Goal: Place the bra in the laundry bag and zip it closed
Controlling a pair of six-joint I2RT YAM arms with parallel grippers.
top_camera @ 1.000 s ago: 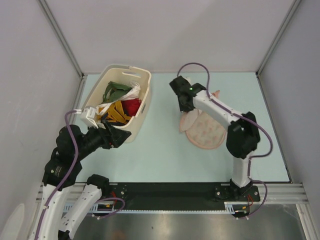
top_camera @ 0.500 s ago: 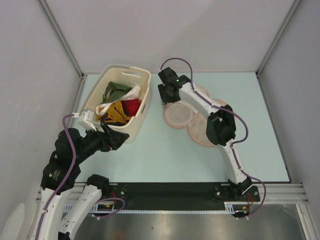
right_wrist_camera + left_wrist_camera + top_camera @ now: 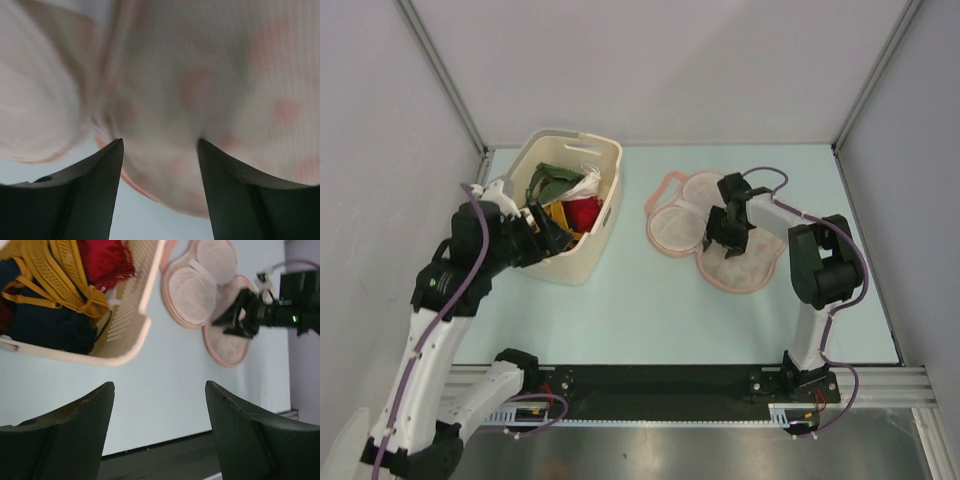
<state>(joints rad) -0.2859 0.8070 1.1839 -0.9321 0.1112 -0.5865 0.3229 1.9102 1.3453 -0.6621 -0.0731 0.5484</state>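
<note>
The deep red bra (image 3: pixel 584 212) lies among other clothes in the cream basket (image 3: pixel 607 150); the left wrist view shows the bra (image 3: pixel 106 260) at the top. The pink leaf-print laundry bag (image 3: pixel 675 225) lies spread open on the table, its two lobes side by side. My right gripper (image 3: pixel 718 235) hovers over the bag's middle, open, with the mesh of the bag (image 3: pixel 200 75) close behind its fingertips (image 3: pixel 107 165). My left gripper (image 3: pixel 548 236) is open at the basket's near side and holds nothing.
Yellow (image 3: pixel 55 270), green (image 3: pixel 552 180) and white (image 3: pixel 582 185) clothes fill the basket around the bra. A dark garment (image 3: pixel 45 322) sits at its near end. White walls close the table on three sides, and a black rail (image 3: pixel 660 385) runs along the front.
My right gripper opened and let go of the bag's flap, which now lies flat to the left. The right arm swung back to the right. The left arm shifted toward the basket.
</note>
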